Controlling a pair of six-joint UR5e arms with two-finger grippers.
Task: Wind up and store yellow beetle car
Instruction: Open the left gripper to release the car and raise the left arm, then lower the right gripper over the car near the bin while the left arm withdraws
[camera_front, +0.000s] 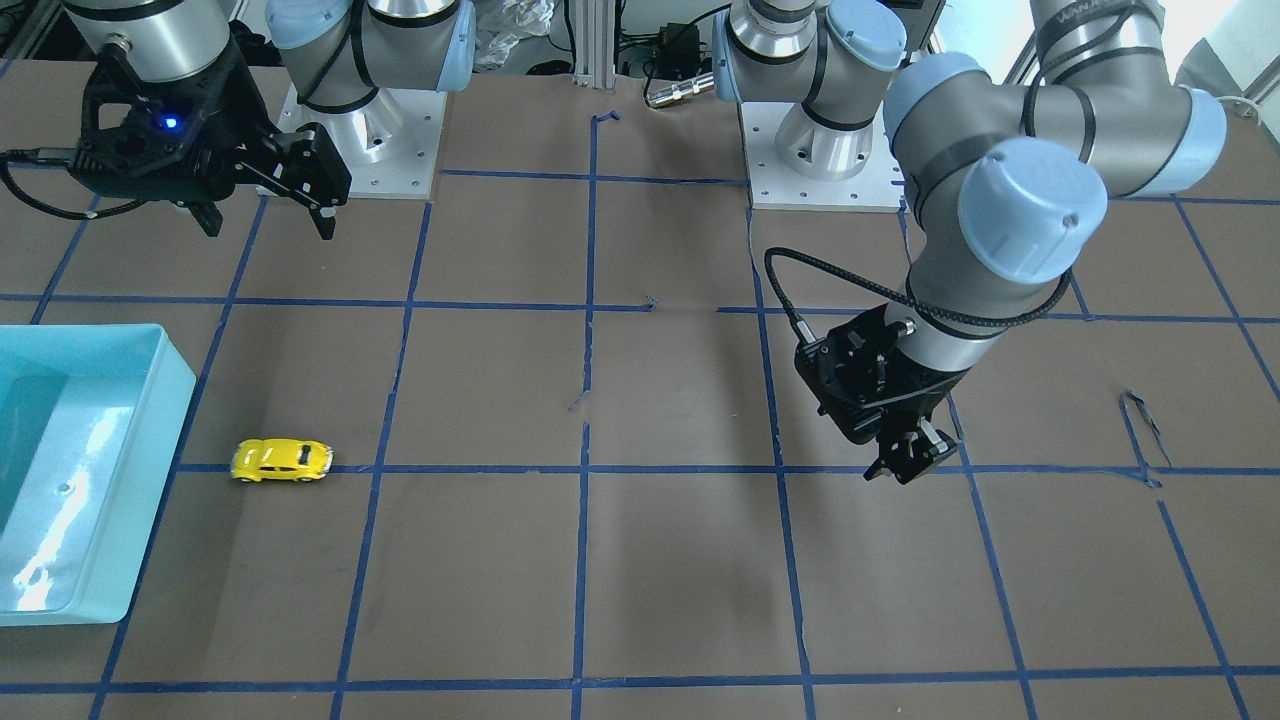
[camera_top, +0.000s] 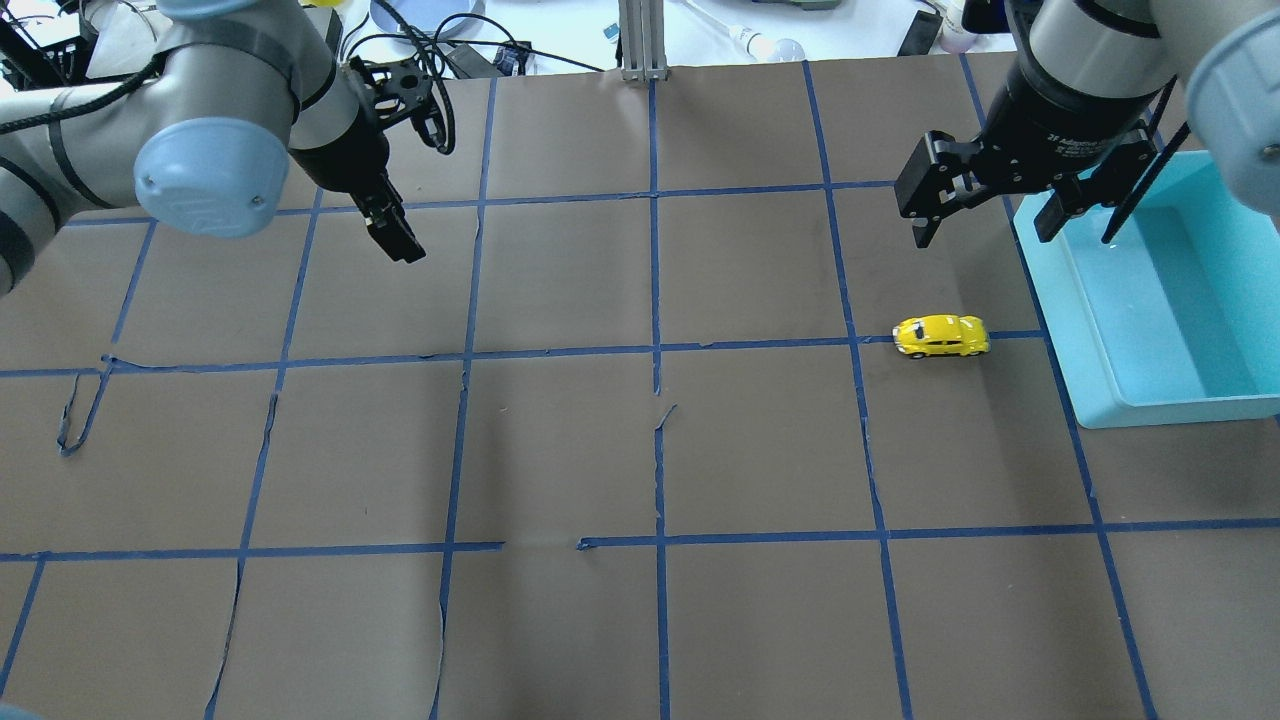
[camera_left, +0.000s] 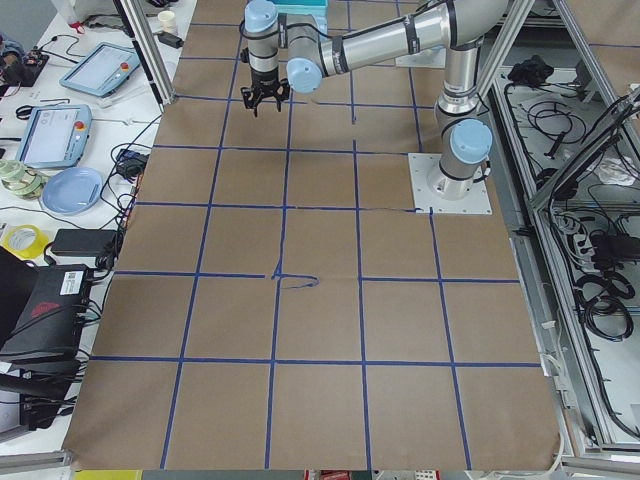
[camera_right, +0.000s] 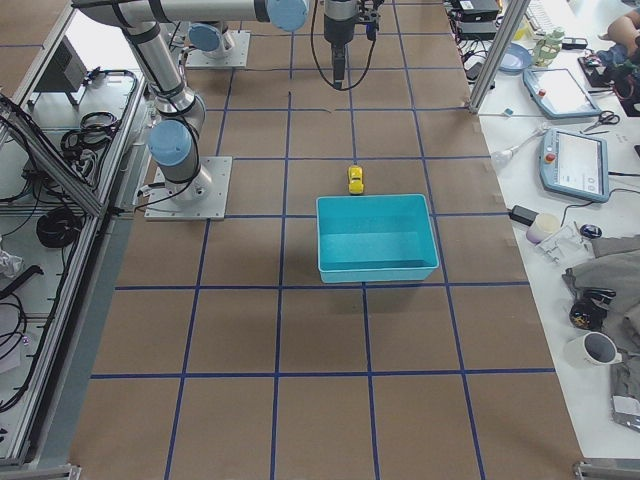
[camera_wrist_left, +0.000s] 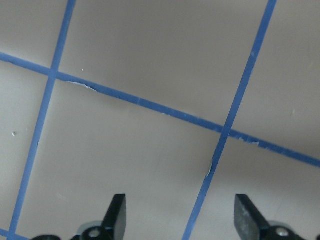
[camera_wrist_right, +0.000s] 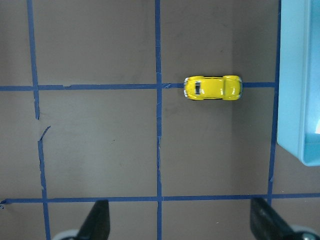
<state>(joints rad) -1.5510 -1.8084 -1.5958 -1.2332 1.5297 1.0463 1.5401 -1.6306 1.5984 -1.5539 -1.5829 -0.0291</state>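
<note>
The yellow beetle car (camera_top: 941, 336) stands on its wheels on a blue tape line, a short gap from the teal bin (camera_top: 1060, 300). It also shows in the front view (camera_front: 281, 461), the right side view (camera_right: 355, 179) and the right wrist view (camera_wrist_right: 213, 88). My right gripper (camera_top: 985, 225) is open and empty. It hangs above the table on the robot's side of the car, apart from it, by the bin's corner (camera_front: 265, 215). My left gripper (camera_top: 400, 240) is open and empty, far across the table (camera_front: 905, 470), with its fingers spread over bare paper (camera_wrist_left: 181, 205).
The teal bin (camera_front: 150, 440) is open-topped and empty, well in from the table's edge on my right side (camera_right: 375, 270). Brown paper with a blue tape grid (camera_top: 655, 350) covers the table. Some tape strips are torn and curled (camera_top: 75, 420). The arm bases (camera_front: 365, 150) stand at the back.
</note>
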